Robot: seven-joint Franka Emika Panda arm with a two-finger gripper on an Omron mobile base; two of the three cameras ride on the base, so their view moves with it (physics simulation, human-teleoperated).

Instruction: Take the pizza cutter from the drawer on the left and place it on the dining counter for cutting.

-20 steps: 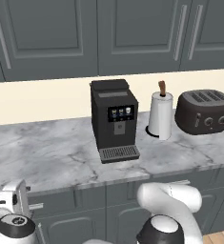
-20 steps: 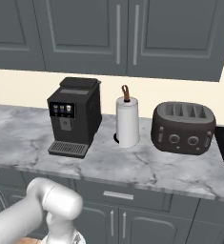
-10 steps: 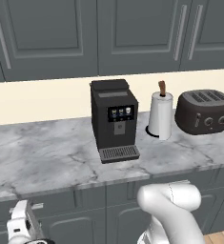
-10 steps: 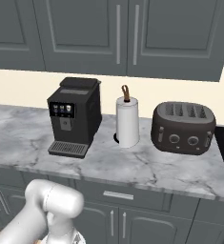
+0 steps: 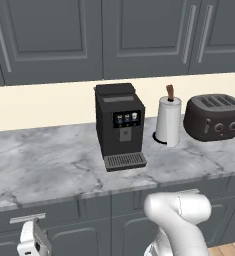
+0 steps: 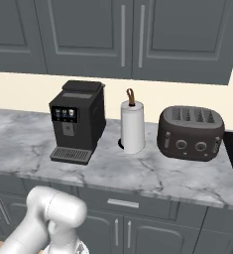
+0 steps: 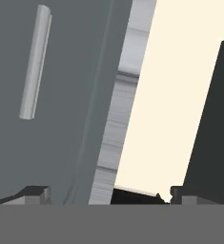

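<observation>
We see the gripper (image 5: pixel 33 242) low, just below the drawer (image 5: pixel 44 218) handle, tips apart and empty (presumably lining up to pull). The drawer is shut, so the pizza cutter is hidden.

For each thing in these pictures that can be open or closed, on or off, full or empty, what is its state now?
Dark grey drawer with the silver bar handle: closed, front flush.
Dark grey upper cabinet doors: closed.
Black coffee machine: screen shows lit icons, drip tray bare.
Dark four-slot toaster: slots look empty.
White paper towel roll: upright on its holder.
Gripper: open, holding nothing.
</observation>
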